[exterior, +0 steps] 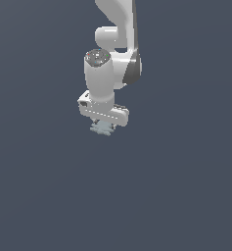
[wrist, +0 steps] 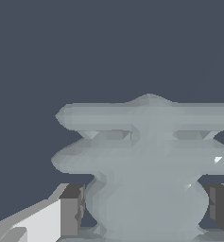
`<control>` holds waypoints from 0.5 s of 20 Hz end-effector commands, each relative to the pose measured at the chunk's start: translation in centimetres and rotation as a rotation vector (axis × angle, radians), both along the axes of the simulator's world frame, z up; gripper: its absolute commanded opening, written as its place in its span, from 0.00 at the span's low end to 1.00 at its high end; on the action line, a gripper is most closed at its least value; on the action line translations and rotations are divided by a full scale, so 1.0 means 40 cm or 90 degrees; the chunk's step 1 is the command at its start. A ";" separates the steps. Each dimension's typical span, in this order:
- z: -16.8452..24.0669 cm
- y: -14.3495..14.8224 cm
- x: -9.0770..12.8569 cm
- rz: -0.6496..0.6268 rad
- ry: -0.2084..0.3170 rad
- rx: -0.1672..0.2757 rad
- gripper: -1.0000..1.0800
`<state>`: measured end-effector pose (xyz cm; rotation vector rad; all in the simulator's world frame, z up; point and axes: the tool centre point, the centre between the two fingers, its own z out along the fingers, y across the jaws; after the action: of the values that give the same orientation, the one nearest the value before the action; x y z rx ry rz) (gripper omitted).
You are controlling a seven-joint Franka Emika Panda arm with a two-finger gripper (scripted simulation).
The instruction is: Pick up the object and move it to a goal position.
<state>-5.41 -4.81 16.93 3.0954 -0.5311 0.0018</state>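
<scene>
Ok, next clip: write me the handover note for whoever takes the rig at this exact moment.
Gripper: down over the object, fingers on either side of it; whether they are pressing on it cannot be told.
Object: pale grey-blue ridged lump, directly beneath the gripper, filling the wrist view.
Done: arm lined up on the object.
Left: confirm the grasp, lift, carry to the goal. No goal marker shows in either view.

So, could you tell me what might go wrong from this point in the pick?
1. The gripper hides most of the object in the exterior view, so centring is hard to judge.
2. In the wrist view the fingers flank only the object's rounded part; it could slip.
3. Its wider ridges might catch.
</scene>
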 end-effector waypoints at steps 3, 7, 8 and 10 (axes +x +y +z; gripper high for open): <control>0.124 0.067 0.010 -0.001 0.000 -0.001 0.00; 0.230 0.125 0.020 -0.001 0.000 -0.002 0.00; 0.256 0.140 0.023 -0.001 0.000 -0.002 0.00; 0.308 0.168 0.028 -0.001 0.000 -0.002 0.00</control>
<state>-4.36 1.05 27.64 3.0931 -0.5315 0.0032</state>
